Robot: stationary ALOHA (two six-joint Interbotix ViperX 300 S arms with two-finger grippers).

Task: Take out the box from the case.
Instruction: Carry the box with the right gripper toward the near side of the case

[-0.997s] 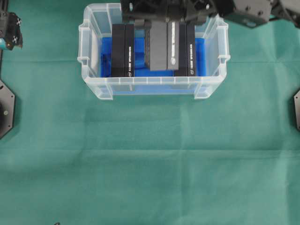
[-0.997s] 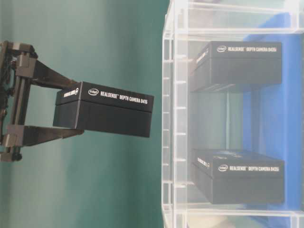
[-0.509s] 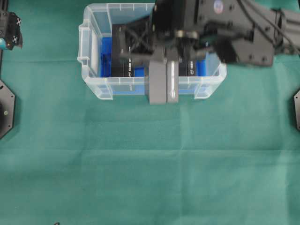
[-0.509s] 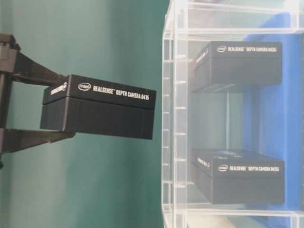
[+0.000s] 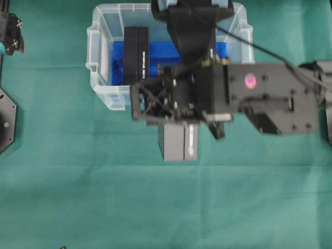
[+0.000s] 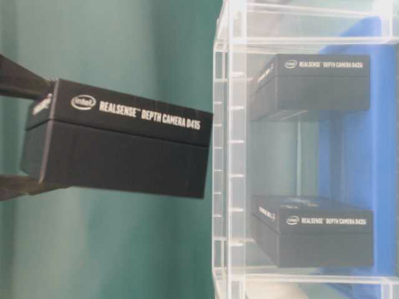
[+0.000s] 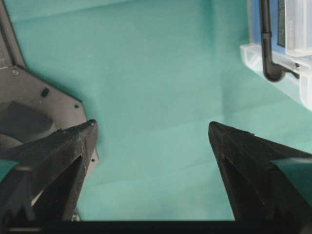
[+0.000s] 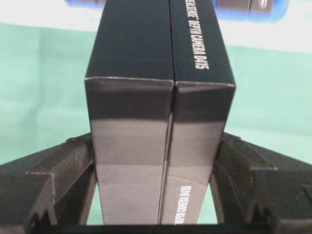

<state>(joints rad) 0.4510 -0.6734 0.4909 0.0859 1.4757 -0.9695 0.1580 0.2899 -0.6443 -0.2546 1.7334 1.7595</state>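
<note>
The case [image 5: 101, 89] is a clear plastic bin with a blue lining, at the top middle of the overhead view. My right gripper [image 5: 176, 118] is shut on a black box [image 5: 178, 146] printed "RealSense Depth Camera D415". It holds the box above the green cloth, outside the case's front wall. The right wrist view shows the box [image 8: 156, 63] clamped between both fingers [image 8: 53, 180]. The table-level view shows it [image 6: 118, 143] in the air beside the case wall [image 6: 227, 156]. My left gripper [image 7: 152, 131] is open and empty over the cloth, far left of the case.
Two more black boxes [image 6: 312, 84] [image 6: 318, 233] stay inside the case; one shows in the overhead view [image 5: 136, 54], the other is hidden under the right arm. Black base plates sit at the left edge [image 5: 6, 119] and right edge [image 5: 329, 122].
My right gripper has carried the box out over the case's front wall and on over the cloth, towards the near side. The left arm has not moved.
</note>
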